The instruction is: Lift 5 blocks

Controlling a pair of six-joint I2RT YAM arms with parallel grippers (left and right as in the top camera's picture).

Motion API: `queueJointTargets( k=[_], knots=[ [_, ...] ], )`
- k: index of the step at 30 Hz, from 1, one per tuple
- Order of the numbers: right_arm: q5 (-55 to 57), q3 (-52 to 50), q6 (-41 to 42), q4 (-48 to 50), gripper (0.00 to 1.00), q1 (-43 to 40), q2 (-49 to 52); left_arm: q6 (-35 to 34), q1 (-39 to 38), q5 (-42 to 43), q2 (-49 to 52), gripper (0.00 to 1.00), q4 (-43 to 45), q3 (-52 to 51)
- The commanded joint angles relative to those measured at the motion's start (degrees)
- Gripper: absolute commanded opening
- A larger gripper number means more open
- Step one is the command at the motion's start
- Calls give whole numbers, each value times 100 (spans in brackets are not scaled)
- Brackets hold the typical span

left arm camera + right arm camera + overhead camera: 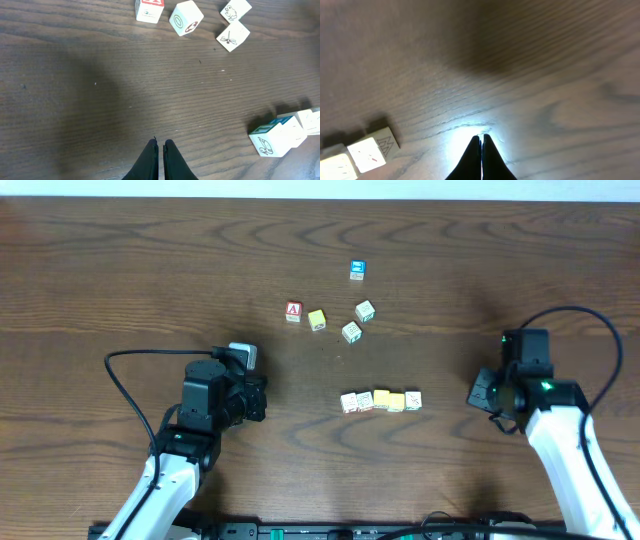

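The dark wooden table [120, 260] carries five blocks [381, 400] in one touching row between the left gripper [160, 144] and the right gripper [481, 136], and well ahead of the left one a red "A" cube [293, 311], a yellow cube [317, 319], two whitish cubes [351, 332] and, farthest, a blue-faced cube [357, 270].

Blue cube [357, 270], red "A" cube [293, 311]

Five small wooden blocks [381, 400] lie side by side, touching, in one straight row just below and right of the overhead frame's centre. From the left: two whitish, two yellow-faced, one whitish.
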Motion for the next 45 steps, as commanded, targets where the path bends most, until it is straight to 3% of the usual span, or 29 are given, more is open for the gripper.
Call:
queueJointTargets(
  k=[1, 15, 29, 45],
  knots=[
    [-509, -42, -393, 105, 1, -28, 437, -308, -20, 116, 28, 8, 24, 133],
    [-1471, -42, -1279, 605, 1, 153, 1545, -407, -669, 474, 356, 8, 310, 133],
    [-1493, -42, -1325, 723, 1, 905, 1561, -1370, -870, 463, 1840, 7, 1246, 136],
    [-1480, -70, -1259, 863, 1, 1023, 1563, -1523, -872, 507, 1893, 7, 1248, 133]
  ],
)
